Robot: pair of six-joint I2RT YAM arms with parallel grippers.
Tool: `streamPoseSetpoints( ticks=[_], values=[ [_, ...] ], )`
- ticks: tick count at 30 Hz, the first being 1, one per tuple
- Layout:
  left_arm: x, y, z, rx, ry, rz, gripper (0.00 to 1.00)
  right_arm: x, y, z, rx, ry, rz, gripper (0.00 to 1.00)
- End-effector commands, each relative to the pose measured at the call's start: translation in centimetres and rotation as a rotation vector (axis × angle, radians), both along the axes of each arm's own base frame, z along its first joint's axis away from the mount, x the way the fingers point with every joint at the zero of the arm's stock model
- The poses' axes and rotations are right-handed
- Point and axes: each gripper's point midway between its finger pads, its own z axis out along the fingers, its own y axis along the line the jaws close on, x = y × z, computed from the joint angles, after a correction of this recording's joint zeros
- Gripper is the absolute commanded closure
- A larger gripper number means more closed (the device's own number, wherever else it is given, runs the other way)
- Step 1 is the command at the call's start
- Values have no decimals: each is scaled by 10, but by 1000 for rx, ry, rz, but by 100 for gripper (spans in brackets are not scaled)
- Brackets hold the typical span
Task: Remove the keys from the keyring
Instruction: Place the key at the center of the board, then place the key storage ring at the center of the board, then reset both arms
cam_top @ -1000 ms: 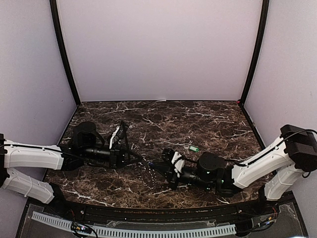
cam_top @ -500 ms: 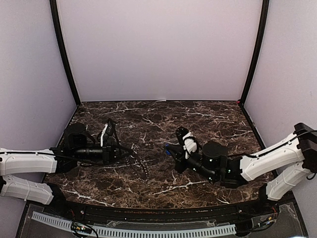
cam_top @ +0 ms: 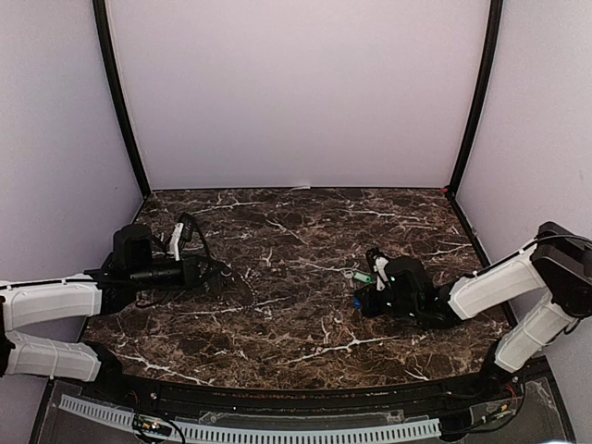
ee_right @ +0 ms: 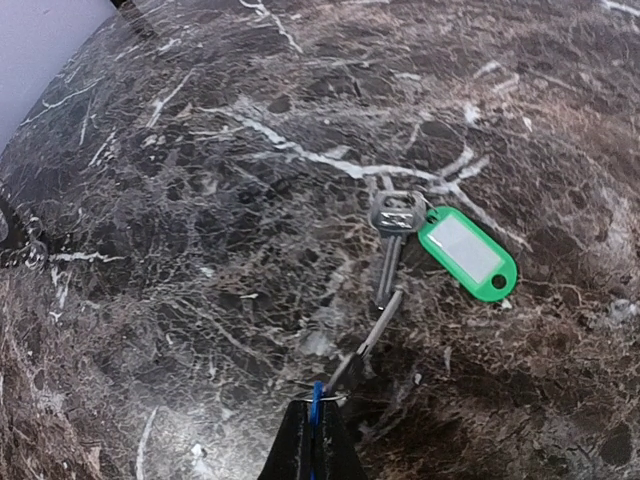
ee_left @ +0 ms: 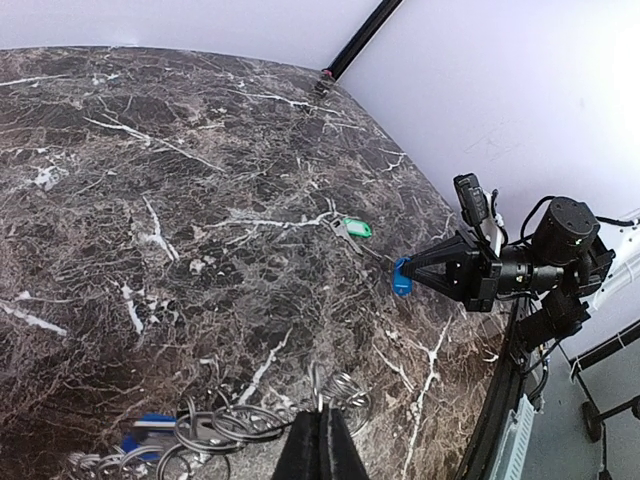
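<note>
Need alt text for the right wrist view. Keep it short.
The right end effector, fingers together at the bottom edge, pinches a blue tag seen edge-on, with what looks like a second key angling up from it. Just beyond, a silver key with a green plastic tag lies flat on the dark marble table.

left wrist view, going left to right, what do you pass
blurred blue tag at the keyring → green key → blue key → right gripper holding it; keyring and left gripper overlap, so left out
</note>
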Motion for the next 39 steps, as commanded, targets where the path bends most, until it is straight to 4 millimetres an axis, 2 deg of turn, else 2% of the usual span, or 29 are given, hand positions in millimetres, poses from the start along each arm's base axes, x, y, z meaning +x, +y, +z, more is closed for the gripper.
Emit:
streamPoseSetpoints(
  ticks=[1,2,5,9,12,17,18,21,24,26,28,29,30,31,33,36,39],
  values=[
    [17,-2,12,21,-26,10,100,2,-3,-11,54,94,-13,100],
    [21,-2,9,33,-16,13,100,5,-8,-11,48,95,-27,94],
    [31,-4,3,60,-7,12,100,12,-18,-6,24,65,-70,67],
    [46,-14,-9,79,10,-10,100,19,-30,6,-10,20,-119,47],
    [59,-19,-16,97,-3,-11,94,22,-37,16,-21,-9,-147,39],
    [75,-24,-25,128,-23,-8,69,27,-38,41,9,-68,-156,34],
    [78,-25,-24,130,-32,-12,62,28,-36,47,17,-83,-150,34],
    [86,-29,-16,126,-75,-16,51,35,-28,67,26,-133,-122,30],
    [98,-30,-8,137,-118,-12,43,49,-17,88,28,-189,-101,16],
    [113,-20,-4,138,-128,22,37,64,-13,104,37,-226,-98,11],
    [131,5,1,117,-116,83,32,82,-20,113,51,-243,-114,9],
    [140,25,5,108,-119,137,30,92,-29,116,67,-245,-126,8],
    [150,49,8,103,-123,214,29,101,-39,118,79,-249,-139,8],
    [161,85,10,94,-121,319,29,109,-52,122,84,-262,-153,7],
    [168,146,14,63,-114,479,29,121,-86,126,70,-297,-202,6],
    [156,227,13,82,-129,738,28,127,-149,134,52,-354,-301,6],
    [126,296,-2,239,-118,1080,27,121,-211,144,24,-429,-415,6]
  ],
)
